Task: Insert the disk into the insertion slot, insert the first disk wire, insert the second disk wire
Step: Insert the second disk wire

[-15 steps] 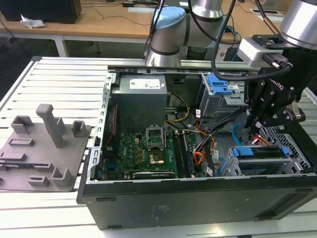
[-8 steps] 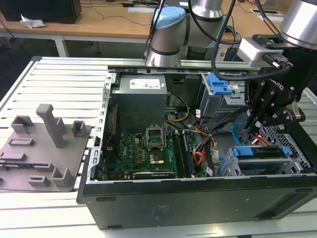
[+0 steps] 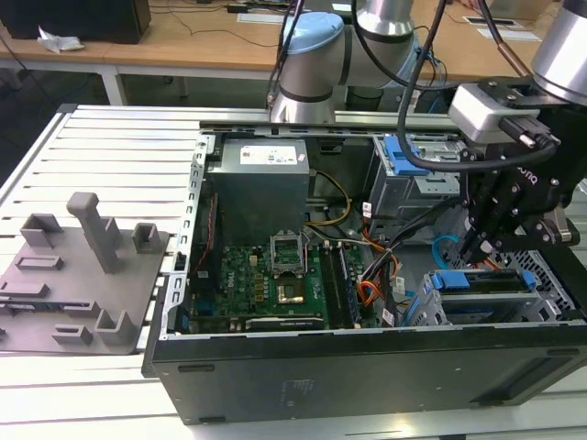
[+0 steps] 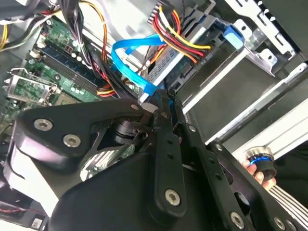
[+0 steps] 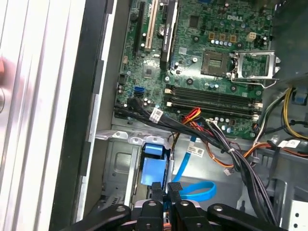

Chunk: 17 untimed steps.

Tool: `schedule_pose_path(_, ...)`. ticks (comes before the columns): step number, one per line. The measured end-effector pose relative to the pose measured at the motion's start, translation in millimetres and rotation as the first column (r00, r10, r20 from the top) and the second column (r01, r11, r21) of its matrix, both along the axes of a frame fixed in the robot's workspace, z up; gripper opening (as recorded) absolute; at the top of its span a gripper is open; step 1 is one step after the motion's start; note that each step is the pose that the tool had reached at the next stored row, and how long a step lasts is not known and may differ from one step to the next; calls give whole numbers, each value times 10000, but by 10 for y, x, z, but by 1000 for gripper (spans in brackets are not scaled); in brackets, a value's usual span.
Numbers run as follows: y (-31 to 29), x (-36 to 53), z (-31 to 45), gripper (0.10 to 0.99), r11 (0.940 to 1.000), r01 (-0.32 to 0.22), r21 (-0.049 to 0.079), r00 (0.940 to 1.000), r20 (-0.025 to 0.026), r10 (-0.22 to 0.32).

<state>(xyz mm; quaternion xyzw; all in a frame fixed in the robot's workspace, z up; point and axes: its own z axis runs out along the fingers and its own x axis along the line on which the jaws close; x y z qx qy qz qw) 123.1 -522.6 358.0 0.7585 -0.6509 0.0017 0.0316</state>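
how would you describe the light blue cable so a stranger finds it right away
Start at the open black computer case and go to the green motherboard. Past its edge, by the end effector, a thin flat light-blue cable curls in a loop. Its neighbours are a red, orange and yellow wire bundle and black cables; only it is a flat blue ribbon.

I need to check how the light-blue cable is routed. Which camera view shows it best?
The second wrist view: the light-blue cable arcs in a full loop down to the gripper. The first wrist view shows a lower loop above the fingertips. In the exterior view, a short curve shows beside the drive cage.
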Motion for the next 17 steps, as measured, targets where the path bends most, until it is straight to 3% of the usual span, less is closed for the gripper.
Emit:
schedule_pose_path(2, -4, 11, -56, 165, 10000, 0, 1, 10000, -1, 0)
schedule_pose_path(9, -4, 13, -62, 165, 10000, 90, 2, 10000, -1, -90)
schedule_pose_path(14, -5, 13, -63, 165, 9956, 933, 1, 9956, -1, -933)
schedule_pose_path(17, -4, 13, -64, 165, 9894, 1452, 1, 9894, 0, -1452)
